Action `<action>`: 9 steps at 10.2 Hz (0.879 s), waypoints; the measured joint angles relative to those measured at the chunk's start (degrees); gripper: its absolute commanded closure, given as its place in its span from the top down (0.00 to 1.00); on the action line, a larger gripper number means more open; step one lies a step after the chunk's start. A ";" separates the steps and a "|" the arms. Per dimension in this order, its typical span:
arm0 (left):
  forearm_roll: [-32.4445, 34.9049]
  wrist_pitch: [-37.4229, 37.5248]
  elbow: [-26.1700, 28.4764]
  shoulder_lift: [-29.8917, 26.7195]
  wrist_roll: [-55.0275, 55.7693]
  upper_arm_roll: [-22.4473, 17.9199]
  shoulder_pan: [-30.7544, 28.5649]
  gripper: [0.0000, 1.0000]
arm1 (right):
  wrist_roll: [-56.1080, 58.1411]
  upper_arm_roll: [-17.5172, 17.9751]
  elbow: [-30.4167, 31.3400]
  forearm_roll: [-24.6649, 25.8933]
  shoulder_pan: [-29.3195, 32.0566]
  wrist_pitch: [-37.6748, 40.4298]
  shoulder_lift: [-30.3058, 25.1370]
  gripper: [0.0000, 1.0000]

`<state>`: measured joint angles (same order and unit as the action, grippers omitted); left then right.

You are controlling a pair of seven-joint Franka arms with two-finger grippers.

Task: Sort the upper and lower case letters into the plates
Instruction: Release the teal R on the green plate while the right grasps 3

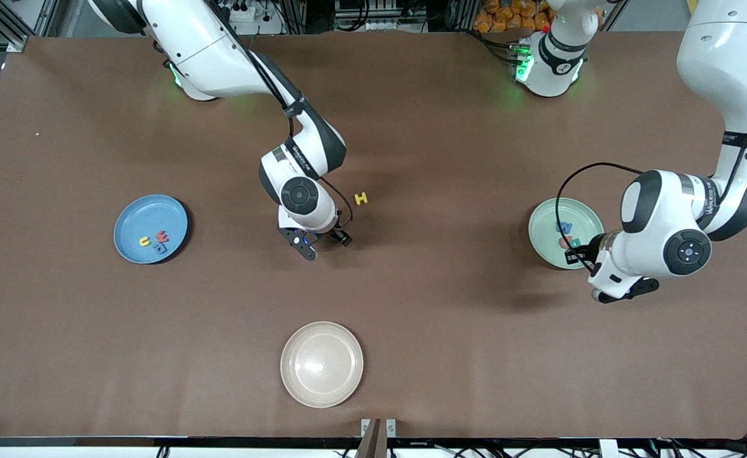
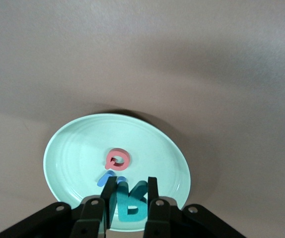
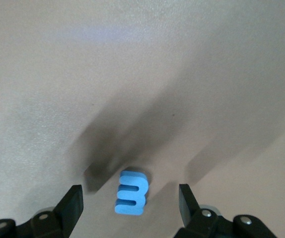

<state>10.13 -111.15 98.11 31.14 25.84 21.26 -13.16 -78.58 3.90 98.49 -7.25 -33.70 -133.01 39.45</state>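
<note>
Your right gripper, mid-frame, is wide open over blue letter. Left gripper, frame's right, pinches teal letter over mint plate.

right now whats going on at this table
Two robot arms are sorting foam letters into plates. The right gripper, open, hangs over a blue letter on the table. The left gripper sits shut over the green plate, which holds several letters. The blue plate holds three. A yellow H lies loose.
</note>
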 measured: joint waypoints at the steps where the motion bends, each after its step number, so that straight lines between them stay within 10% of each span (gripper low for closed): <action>1: 0.00 -1.38 1.11 0.05 0.00 0.00 -0.14 0.06 | -1.22 0.00 0.16 0.04 -0.05 -0.55 0.00 0.86; 3: 0.00 -2.84 2.95 0.15 0.00 -0.04 -1.13 0.18 | -1.83 -0.03 0.36 0.05 -0.06 -0.75 0.00 0.84; 6: 0.00 -6.98 7.44 0.32 0.00 -0.03 -3.63 1.00 | -1.92 -0.05 1.29 0.10 -0.06 -1.25 0.00 0.70; 9: -0.02 -7.38 7.61 0.29 0.04 1.02 -3.38 1.00 | -1.95 -0.05 1.22 0.17 -0.07 -1.67 -0.15 0.42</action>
<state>10.11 -118.53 105.72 31.43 25.88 22.28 -16.54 -80.52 3.85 99.71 -7.09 -33.77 -134.69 39.30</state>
